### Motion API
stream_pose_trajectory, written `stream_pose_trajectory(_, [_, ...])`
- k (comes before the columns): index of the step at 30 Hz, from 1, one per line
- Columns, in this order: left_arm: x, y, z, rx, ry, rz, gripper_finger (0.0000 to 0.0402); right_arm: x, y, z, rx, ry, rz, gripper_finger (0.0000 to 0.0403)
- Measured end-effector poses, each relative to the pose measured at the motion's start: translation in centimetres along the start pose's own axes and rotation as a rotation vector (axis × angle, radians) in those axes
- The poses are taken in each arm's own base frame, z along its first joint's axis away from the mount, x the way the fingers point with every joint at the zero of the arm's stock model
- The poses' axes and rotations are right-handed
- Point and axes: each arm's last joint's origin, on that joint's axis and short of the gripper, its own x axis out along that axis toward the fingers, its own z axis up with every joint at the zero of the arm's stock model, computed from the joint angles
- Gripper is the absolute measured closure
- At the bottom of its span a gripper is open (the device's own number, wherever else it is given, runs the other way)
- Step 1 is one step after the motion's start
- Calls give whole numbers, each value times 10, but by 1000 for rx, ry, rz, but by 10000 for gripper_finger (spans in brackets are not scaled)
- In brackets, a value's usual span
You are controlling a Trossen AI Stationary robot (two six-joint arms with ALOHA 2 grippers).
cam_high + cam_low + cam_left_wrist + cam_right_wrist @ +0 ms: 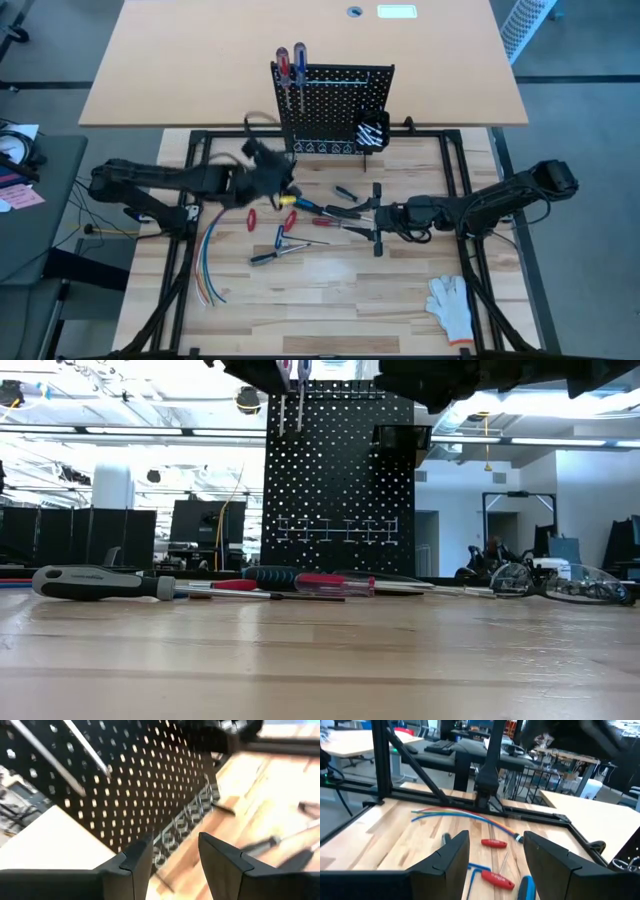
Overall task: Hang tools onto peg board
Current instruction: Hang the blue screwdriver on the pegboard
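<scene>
The black peg board (335,105) stands upright at the table's far edge. A red-handled screwdriver (283,66) and a blue-handled one (299,60) hang at its top left, their shafts (47,756) pointing down along its face. More tools lie on the table in front of it: small red-handled ones (252,218), blue hex keys, and a black-handled screwdriver (100,582). My left gripper (175,842) hovers open and empty before the board's lower left (283,180). My right gripper (495,840) is open and empty above the tools at mid-table (362,215).
A bundle of coloured wires (205,262) lies at the near left and a white glove (450,305) at the near right. A small black bin (372,133) hangs on the board's upper right. A row of silver hooks (192,812) runs along the board's lower part.
</scene>
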Motion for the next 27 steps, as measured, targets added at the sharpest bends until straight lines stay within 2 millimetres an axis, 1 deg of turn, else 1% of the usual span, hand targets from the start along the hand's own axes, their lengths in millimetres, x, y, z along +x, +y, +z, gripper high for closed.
stream_pose_trajectory(3, [-9, -11, -27, -6, 3, 22, 250, 0, 0, -1, -3, 14, 2, 210])
stream_pose_trajectory(5, [-12, -16, -50, -45, 15, 12, 250, 0, 0, -3, -7, 27, 4, 210])
stream_pose_trajectory(7, [-12, -22, -77, -92, 33, -18, 250, 0, 0, -4, -9, 36, 6, 210])
stream_pose_trajectory(9, [-10, -27, -104, -133, 48, -61, 250, 0, 0, -6, -14, 57, 8, 210])
stream_pose_trajectory(12, [-3, -36, -138, -201, 42, -143, 250, 0, -1, -12, -12, 115, 9, 210])
stream_pose_trajectory(15, [5, -44, -166, -210, 36, -254, 250, -1, -2, -17, 14, 170, 9, 210])
stream_pose_trajectory(18, [8, -47, -183, -199, 55, -366, 250, -1, -2, -23, 28, 229, 28, 210])
stream_pose_trajectory(21, [11, -49, -196, -175, 76, -380, 250, -2, 1, -32, 44, 307, 65, 210])
stream_pose_trajectory(24, [12, -48, -198, -169, 73, -376, 250, 0, 6, -52, 61, 440, 117, 210])
stream_pose_trajectory(27, [13, -49, -199, -160, 77, -374, 250, 4, 10, -78, 44, 566, 131, 210])
